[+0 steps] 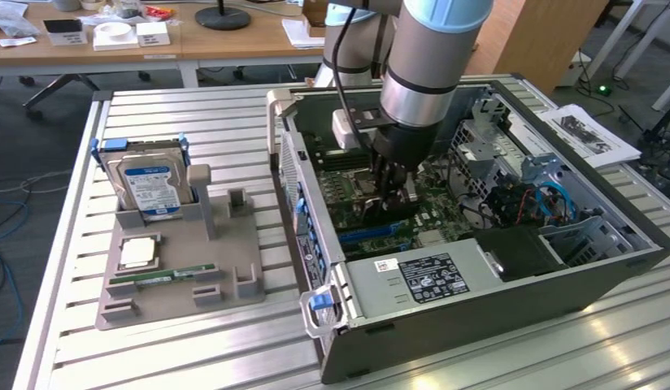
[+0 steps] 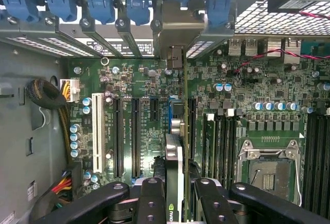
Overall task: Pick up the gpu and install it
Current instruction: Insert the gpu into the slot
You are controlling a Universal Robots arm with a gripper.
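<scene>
Gripper (image 2: 178,195) part-closed, clamping gpu (image 2: 174,157) by upper edge, card upright over motherboard (image 2: 139,84) slots. Looks light, stiff, fragile: hold board edges, not components.

an open computer case (image 1: 509,317) lies on its side on a slatted metal table (image 1: 205,122), its green motherboard (image 2: 139,84) exposed, with a white slot (image 2: 97,131), a cpu socket (image 2: 268,170) and blue latches (image 2: 98,4) along one case wall. to the exterior view's left, a grey holder (image 1: 178,296) carries an upright hard drive (image 1: 149,185), a processor chip (image 1: 137,253) and a green ram stick (image 1: 162,276). a printed sheet (image 1: 590,134) lies to the exterior view's right of the case.
</scene>
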